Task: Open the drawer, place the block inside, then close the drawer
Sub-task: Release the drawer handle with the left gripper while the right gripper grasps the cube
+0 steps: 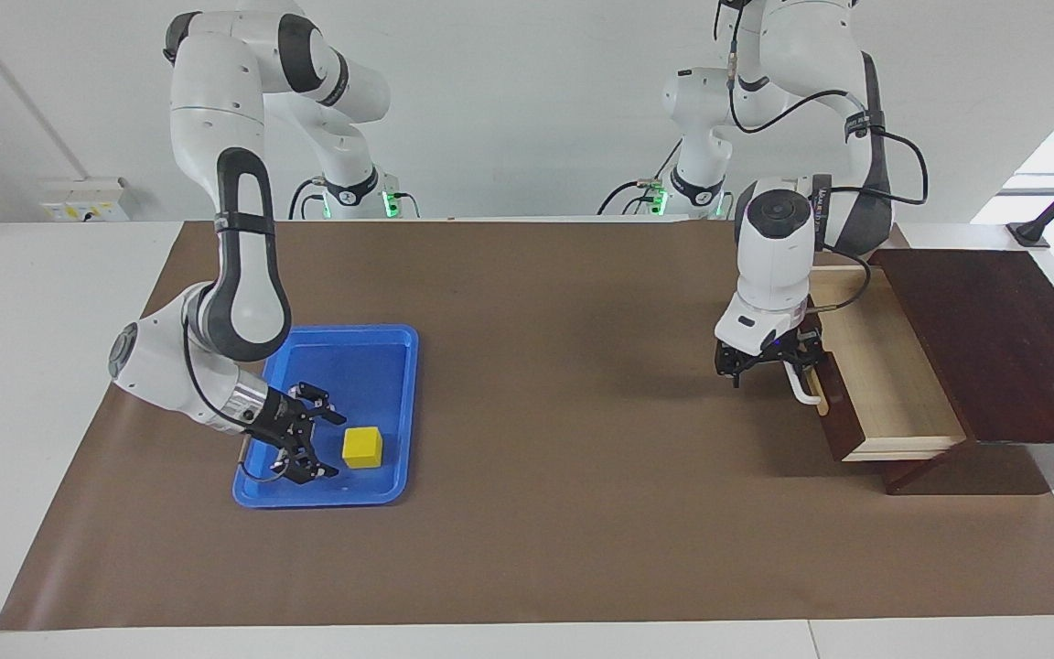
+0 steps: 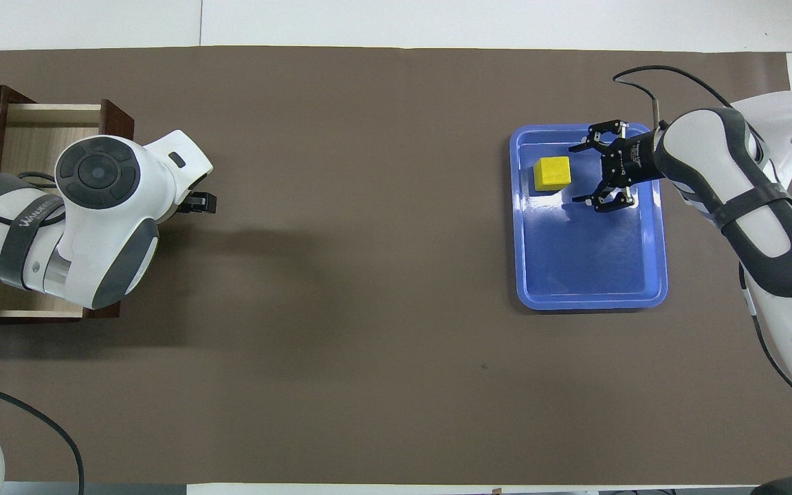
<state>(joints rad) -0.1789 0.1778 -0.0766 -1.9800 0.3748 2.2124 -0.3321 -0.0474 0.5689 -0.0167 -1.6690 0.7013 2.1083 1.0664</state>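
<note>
The drawer (image 1: 888, 371) of the dark wooden cabinet (image 1: 994, 339) stands pulled out at the left arm's end of the table, its pale inside showing. My left gripper (image 1: 769, 364) is right at the white bar handle (image 1: 800, 386) on the drawer's front, jaws open. In the overhead view the left wrist covers the drawer's front (image 2: 111, 117). The yellow block (image 1: 362, 446) lies in the blue tray (image 1: 353, 371) at the right arm's end. My right gripper (image 1: 333, 447) sits low in the tray, open, its fingertips just beside the block (image 2: 551, 172) without touching it.
Brown paper (image 1: 545, 384) covers the table between the tray (image 2: 588, 261) and the drawer (image 2: 45, 134). The cabinet's flat top reaches the table's edge. A cable loops from the left wrist over the drawer.
</note>
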